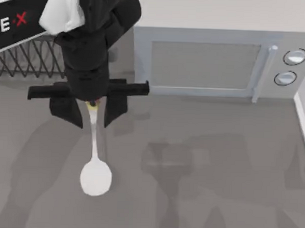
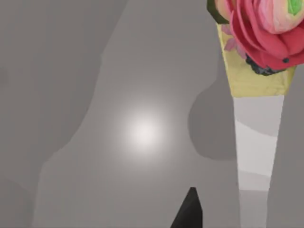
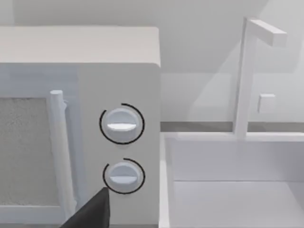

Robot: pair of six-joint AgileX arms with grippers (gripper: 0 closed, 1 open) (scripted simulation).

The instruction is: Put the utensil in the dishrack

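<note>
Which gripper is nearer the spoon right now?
Left. The left gripper is at the spoon, its fingers on either side of the handle's knob end. The right gripper is far off, facing the microwave dials.

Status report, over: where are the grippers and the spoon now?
Left gripper over the spoon handle, grip unclear. Spoon below the dishrack, outside it. Right gripper faces the microwave.
</note>
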